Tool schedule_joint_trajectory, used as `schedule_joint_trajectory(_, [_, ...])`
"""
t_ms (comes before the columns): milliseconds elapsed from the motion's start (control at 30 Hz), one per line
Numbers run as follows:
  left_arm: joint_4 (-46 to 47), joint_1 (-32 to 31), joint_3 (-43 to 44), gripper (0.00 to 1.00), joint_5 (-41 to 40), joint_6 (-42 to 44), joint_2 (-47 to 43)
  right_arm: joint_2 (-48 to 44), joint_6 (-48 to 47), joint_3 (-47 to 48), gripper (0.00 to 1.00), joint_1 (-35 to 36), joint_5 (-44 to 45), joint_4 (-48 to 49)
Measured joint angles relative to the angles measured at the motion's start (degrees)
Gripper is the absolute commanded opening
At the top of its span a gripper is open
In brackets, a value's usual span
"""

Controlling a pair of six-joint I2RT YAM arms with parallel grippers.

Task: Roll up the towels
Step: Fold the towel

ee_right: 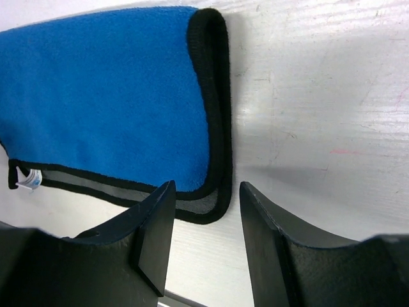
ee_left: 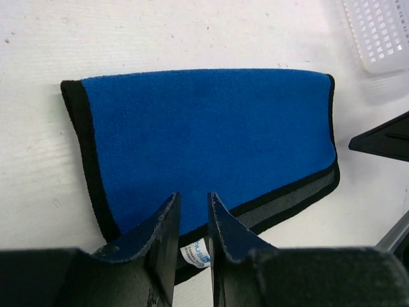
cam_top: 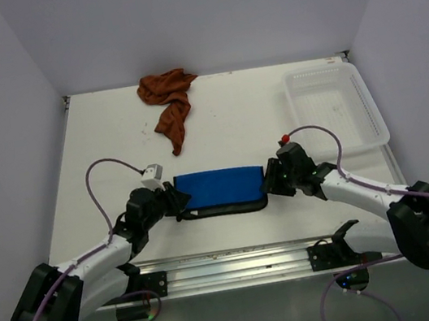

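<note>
The blue towel [cam_top: 220,186] lies folded flat with a black hem near the table's front middle. It also shows in the left wrist view [ee_left: 204,128] and the right wrist view [ee_right: 102,89]. My left gripper [cam_top: 179,202] is at its left end, just above the near hem [ee_left: 192,195]. Its jaws stand a narrow gap apart with nothing between them, and a white label shows below. My right gripper [cam_top: 270,184] is open over the towel's near right corner [ee_right: 204,185]. The rust-brown towel [cam_top: 172,106] lies crumpled at the back, far from both grippers.
A white mesh basket [cam_top: 333,107] stands at the right back and shows in the left wrist view [ee_left: 380,32]. A metal rail [cam_top: 239,255] runs along the near edge. Grey walls close in the table on three sides.
</note>
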Motion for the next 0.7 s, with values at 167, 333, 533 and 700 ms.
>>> schedule_joint_trajectory(167, [0.4,-0.3,0.3,0.26,-1.2,0.0,2.4,1.6,1.0,-0.3,0.50,0.1,0.3,0.3])
schedule_joint_trajectory(333, [0.3,-0.3,0.6,0.25,-2.3,-0.3,4.5,3.8,1.8,-0.7,0.49,0.4,0.5,1.0])
schedule_joint_trajectory(533, [0.1,-0.3,0.7,0.23,-3.1,-0.5,4.9,5.0,2.3,-0.7,0.45,0.9,0.5,2.7])
schedule_joint_trajectory(700, [-0.3,-0.3,0.7,0.23,-3.3,-0.9,4.9,6.3,2.8,-0.3,0.38,1.6,1.2,3.7])
